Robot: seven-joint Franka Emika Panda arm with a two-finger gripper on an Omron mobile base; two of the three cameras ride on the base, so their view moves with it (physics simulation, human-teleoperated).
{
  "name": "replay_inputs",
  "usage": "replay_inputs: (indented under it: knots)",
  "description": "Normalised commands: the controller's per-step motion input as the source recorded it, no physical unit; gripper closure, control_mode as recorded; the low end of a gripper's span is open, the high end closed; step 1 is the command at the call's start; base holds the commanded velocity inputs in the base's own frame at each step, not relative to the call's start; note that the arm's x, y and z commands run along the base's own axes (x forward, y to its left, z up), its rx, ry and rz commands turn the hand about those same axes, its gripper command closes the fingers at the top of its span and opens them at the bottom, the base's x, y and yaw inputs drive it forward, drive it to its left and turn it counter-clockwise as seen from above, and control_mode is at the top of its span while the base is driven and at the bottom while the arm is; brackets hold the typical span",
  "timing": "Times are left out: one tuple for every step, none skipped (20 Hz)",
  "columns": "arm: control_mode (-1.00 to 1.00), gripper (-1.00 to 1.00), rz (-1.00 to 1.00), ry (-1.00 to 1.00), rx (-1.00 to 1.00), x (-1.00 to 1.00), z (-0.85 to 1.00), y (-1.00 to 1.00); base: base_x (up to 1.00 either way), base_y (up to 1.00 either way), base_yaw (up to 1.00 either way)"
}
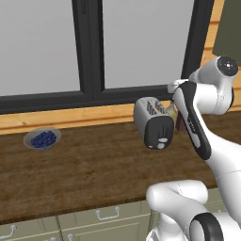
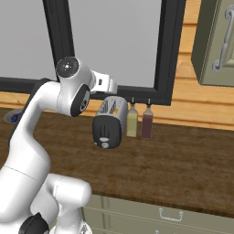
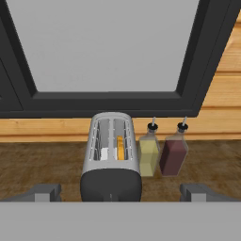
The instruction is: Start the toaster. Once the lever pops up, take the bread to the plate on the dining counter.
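Peeking from toaster [image 3: 111,157] slot, bread [image 3: 120,148] mostly hidden; hand [image 3: 120,192] fingers apart

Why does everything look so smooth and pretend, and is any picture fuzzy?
All rendered: left base view shows the toaster in flat, even light without glare; right base view is sharp too, only soft shading under the two bottles; hand view is crisp, bread clear in its slot.
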Motion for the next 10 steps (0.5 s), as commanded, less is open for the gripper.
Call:
replay_inputs:
  knots:
    - [-1.00, -1.00, 0.00, 0.00, 0.00, 0.00, 0.00, 0.00, 0.00, 0.00, 0.00]
    - [-1.00, -1.00, 0.00, 0.00, 0.00, 0.00, 0.00, 0.00, 0.00, 0.00, 0.00]
    - [-1.00, -1.00, 0.00, 0.00, 0.00, 0.00, 0.00, 0.00, 0.00, 0.00, 0.00]
    - [-1.00, -1.00, 0.00, 0.00, 0.00, 0.00, 0.00, 0.00, 0.00, 0.00, 0.00]
    - [-1.00, -1.00, 0.00, 0.00, 0.00, 0.00, 0.00, 0.00, 0.00, 0.00, 0.00]
    - [-1.00, -1.00, 0.00, 0.00, 0.00, 0.00, 0.00, 0.00, 0.00, 0.00, 0.00]
    - [-1.00, -1.00, 0.00, 0.00, 0.00, 0.00, 0.00, 0.00, 0.00, 0.00, 0.00]
    - [-1.00, -1.00, 0.00, 0.00, 0.00, 0.00, 0.00, 0.00, 0.00, 0.00, 0.00]
    - [-1.00, -1.00, 0.00, 0.00, 0.00, 0.00, 0.00, 0.00, 0.00, 0.00, 0.00]
    - [-1.00, -1.00, 0.00, 0.00, 0.00, 0.00, 0.00, 0.00, 0.00, 0.00, 0.00]
